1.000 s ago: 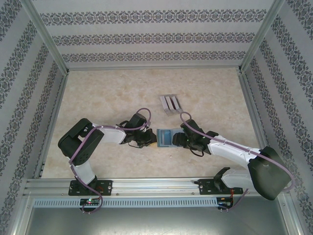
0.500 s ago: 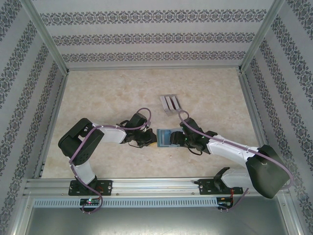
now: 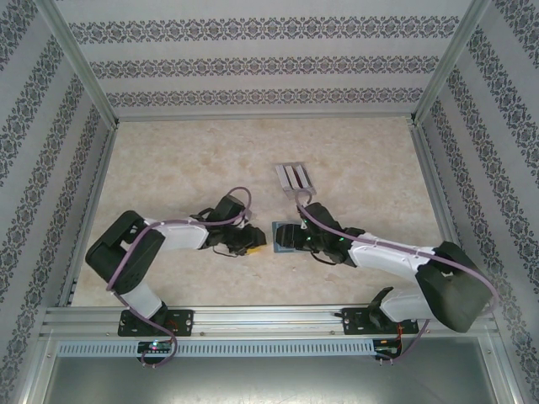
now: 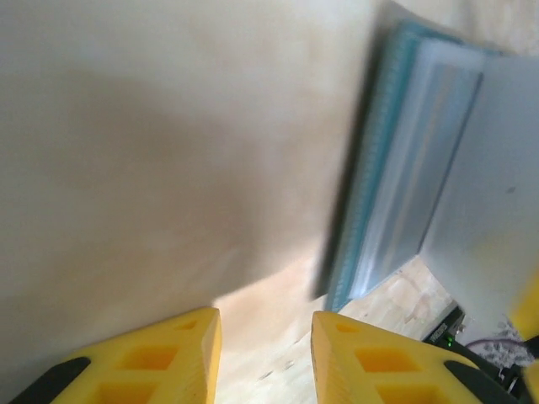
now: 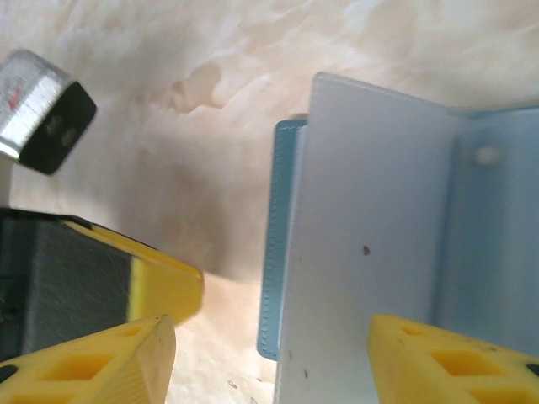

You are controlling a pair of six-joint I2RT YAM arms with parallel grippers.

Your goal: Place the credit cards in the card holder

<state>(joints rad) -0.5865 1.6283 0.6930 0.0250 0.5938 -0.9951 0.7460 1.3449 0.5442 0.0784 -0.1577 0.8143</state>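
left jaws stood apart, empty, beside card holder (image 3: 282, 236) | right jaws apart, straddled card holder's edge | spare cards (image 3: 293, 178) lay upper-centre on surface (image 3: 168, 168)

On my left wrist feed the card holder (image 4: 396, 168) is blurred and cut off at the right edge; overhead, the right gripper (image 3: 296, 238) hides its right part

The card holder (image 3: 282, 235) is laid on the table (image 3: 185, 160) between the left gripper (image 3: 253, 247) and right gripper (image 3: 300, 240); the credit cards (image 3: 294, 178) are laid behind it.
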